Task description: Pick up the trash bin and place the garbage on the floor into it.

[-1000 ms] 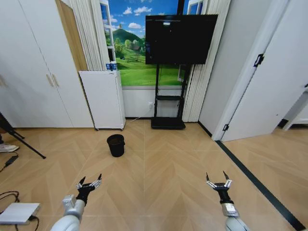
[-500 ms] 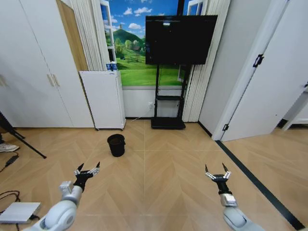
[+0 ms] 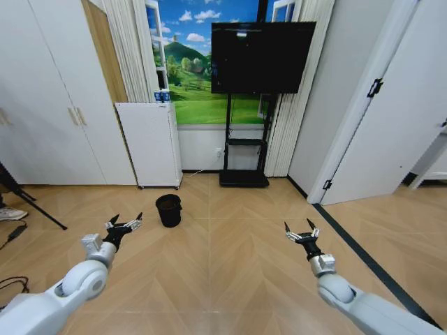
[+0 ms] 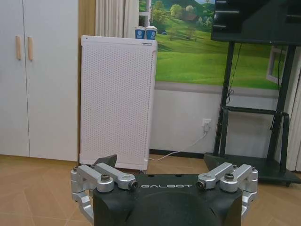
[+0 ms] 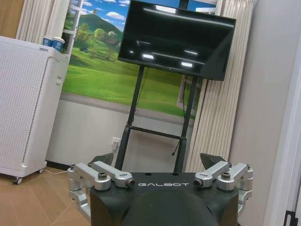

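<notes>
Trash bin (image 3: 168,210): small, round, black, upright on the floor (image 3: 230,258), which is light wood planks in a herringbone pattern. It stands just in front of the white perforated cabinet (image 3: 149,144), off that cabinet's right front corner, and to the left of the TV stand (image 3: 245,143)

White perforated cabinet: upright against the wall behind the bin, two blue-and-white cups (image 4: 145,33) on its top; a cable (image 4: 181,149) runs from a wall outlet to its foot

TV stand: black frame carrying a dark screen (image 5: 175,40), to the right of the bin, against the landscape mural (image 3: 202,77)

Left gripper (image 3: 125,226): raised above the floor, nearer the robot than the bin and to the bin's left, well apart from it; fingers (image 4: 95,176) spread, nothing between them

Right gripper (image 3: 300,232): raised above the floor, far to the right of the bin and nearer the robot; fingers (image 5: 92,173) spread, nothing between them

Garbage: cannot be made out on the visible floor around the bin
</notes>
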Available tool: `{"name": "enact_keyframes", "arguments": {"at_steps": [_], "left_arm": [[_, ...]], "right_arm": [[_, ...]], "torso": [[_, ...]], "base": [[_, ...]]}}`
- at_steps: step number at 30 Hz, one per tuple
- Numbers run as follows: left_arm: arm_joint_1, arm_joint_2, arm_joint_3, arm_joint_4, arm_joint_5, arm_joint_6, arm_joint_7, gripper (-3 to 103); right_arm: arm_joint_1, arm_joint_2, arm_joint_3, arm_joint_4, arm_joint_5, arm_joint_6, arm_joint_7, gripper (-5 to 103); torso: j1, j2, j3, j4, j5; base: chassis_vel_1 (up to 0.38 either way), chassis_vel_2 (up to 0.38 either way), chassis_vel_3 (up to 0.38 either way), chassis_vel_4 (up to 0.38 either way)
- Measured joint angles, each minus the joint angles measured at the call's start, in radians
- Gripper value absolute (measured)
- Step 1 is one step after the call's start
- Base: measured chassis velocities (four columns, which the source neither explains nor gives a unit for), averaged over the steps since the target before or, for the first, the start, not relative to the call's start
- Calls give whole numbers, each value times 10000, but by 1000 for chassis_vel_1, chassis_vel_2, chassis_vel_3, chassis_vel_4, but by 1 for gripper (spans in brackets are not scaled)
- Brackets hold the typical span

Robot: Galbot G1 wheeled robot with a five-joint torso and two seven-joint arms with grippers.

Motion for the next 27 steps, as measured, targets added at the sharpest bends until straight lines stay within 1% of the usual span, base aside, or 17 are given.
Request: {"name": "enact_keyframes", "arguments": {"at_steps": [1, 2, 3, 4, 6, 8, 9, 12, 13, 15, 17, 19, 22, 27], "left_arm": [[-300, -58, 163, 26, -120, 125, -61, 100], [-454, -93, 242, 59, -148, 184, -107, 100], [-454, -93, 242, 59, -148, 184, -107, 100], [-665, -149, 339, 124, -169, 245, -155, 100], [-739, -180, 367, 159, -171, 255, -176, 100], [-992, -331, 390, 322, -161, 292, -174, 100], [-992, -331, 390, 322, -161, 292, -174, 100], [-1051, -349, 357, 353, -218, 361, -37, 100], [-1091, -331, 323, 383, -333, 435, 219, 100], [-1100, -330, 329, 406, -344, 437, 270, 100], [-1063, -380, 473, 418, -469, 438, 534, 100], [-1026, -506, 610, 368, -532, 440, 534, 100], [-1070, -981, 771, 325, -820, 642, 56, 100], [-1139, -1035, 781, 323, -989, 741, -4, 100]], "right_arm": [[570, 1, -346, 5, 161, -183, 145, 100], [933, 22, -565, -66, 213, -233, 214, 100], [933, 22, -565, -66, 213, -233, 214, 100], [1371, 54, -854, -265, 278, -322, 280, 100], [1505, 83, -950, -367, 296, -339, 300, 100], [1846, 135, -1186, -637, 617, -394, 247, 100], [1846, 135, -1186, -637, 617, -394, 247, 100], [1955, 87, -1275, -666, 854, -437, 48, 100], [2133, 23, -1507, -734, 1058, -432, -148, 100], [2201, 11, -1614, -773, 1102, -428, -183, 100], [2419, 50, -1967, -941, 1147, -346, -224, 100], [2427, 111, -2015, -963, 1137, -334, -196, 100], [2276, 217, -1912, -1006, 966, -336, -80, 100], [2214, 224, -1771, -1007, 947, -367, -7, 100]], "torso": [[0, 0, -1, -4, 4], [0, 0, -1, -2, 3], [0, 0, -1, -2, 3], [0, 0, 0, 0, -1], [0, -1, 0, -1, 0], [1, -1, 0, -3, 4], [1, -1, 0, -3, 4], [1, -1, 0, -4, 2], [0, -1, -2, -5, 4], [0, 0, -2, -4, 4], [0, -1, -2, -2, 3], [0, -1, -1, 0, 4], [0, -1, -1, -3, 2], [0, 0, -1, -5, 2]], "base": [[0, 0, 0, 0], [0, 0, 0, 0], [0, 0, 0, 0], [0, 0, 0, 0], [0, 0, 0, 0], [0, 0, 0, 0], [0, 0, 0, 0], [0, 0, 0, 0], [0, 0, 0, 0], [0, 0, 0, 0], [0, 0, 0, 0], [0, 0, 0, 0], [0, 0, 0, 0], [0, 0, 0, 0]]}}
